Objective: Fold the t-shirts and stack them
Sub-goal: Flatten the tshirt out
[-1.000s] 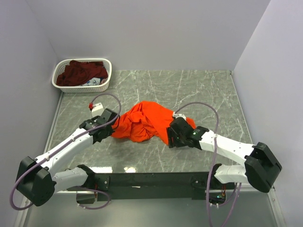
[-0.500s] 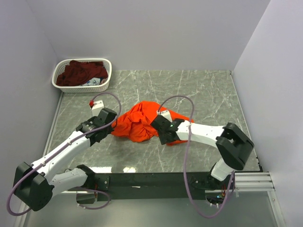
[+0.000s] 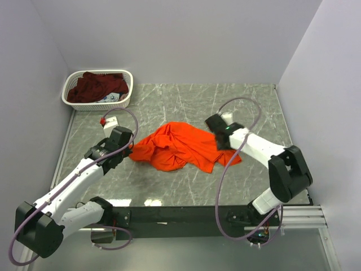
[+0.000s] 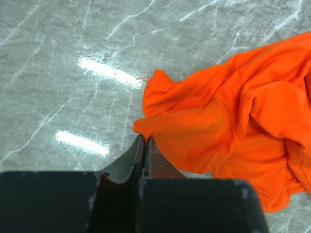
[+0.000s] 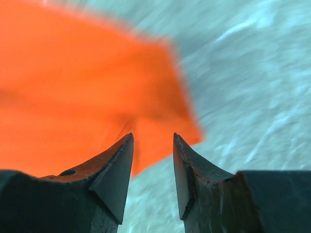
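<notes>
The orange t-shirt (image 3: 180, 148) was plain and bright, the maroon t-shirt (image 3: 95, 86) dark; the basket (image 3: 113, 105) white lattice; the tabletop (image 3: 248, 107) grey-green marble, pale-veined.

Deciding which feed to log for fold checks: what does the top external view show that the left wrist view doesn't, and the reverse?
Only the top view: the white basket holding the maroon t-shirt, and the right gripper at the right edge of the orange t-shirt. Only the left wrist view: up close, the left gripper shut, pinching a hem corner. Both: the orange t-shirt, crumpled on the marble table.
</notes>
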### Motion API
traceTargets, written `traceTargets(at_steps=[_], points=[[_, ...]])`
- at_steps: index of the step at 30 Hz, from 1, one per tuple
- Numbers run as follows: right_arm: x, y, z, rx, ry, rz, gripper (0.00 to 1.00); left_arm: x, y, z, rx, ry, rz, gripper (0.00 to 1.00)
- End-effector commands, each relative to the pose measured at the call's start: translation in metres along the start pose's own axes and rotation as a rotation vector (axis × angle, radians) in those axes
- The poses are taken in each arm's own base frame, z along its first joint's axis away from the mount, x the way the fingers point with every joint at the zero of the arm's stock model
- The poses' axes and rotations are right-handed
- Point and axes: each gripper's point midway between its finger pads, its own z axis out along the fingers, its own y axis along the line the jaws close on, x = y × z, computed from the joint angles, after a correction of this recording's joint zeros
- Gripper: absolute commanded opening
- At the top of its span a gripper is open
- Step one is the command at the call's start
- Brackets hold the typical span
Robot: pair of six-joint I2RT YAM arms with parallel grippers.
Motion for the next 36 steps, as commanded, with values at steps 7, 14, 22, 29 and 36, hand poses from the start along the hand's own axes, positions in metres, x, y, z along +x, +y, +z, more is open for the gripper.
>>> traceTargets(at_steps=[7, 14, 22, 29, 36], points=[[-0.065, -0.045, -0.008, -0.018, -0.101, 0.177, 0.42, 0.0, -0.006, 0.001, 0.045, 0.006, 0.004, 0.01], [-0.019, 0.032, -0.048, -0.344, -0.155, -0.032, 0.47, 0.001, -0.006, 0.006, 0.05, 0.026, -0.003, 0.01], [0.033, 0.077, -0.052, -0.443, -0.026, -0.072, 0.48, 0.001, -0.005, 0.007, 0.05, 0.031, -0.013, 0.01], [0.054, 0.079, -0.042, -0.419, 0.037, 0.14, 0.48, 0.002, -0.004, 0.007, 0.053, 0.034, -0.014, 0.01], [0.068, 0.075, -0.027, -0.334, 0.083, 0.174, 0.47, 0.002, -0.004, 0.008, 0.055, 0.038, -0.015, 0.01]])
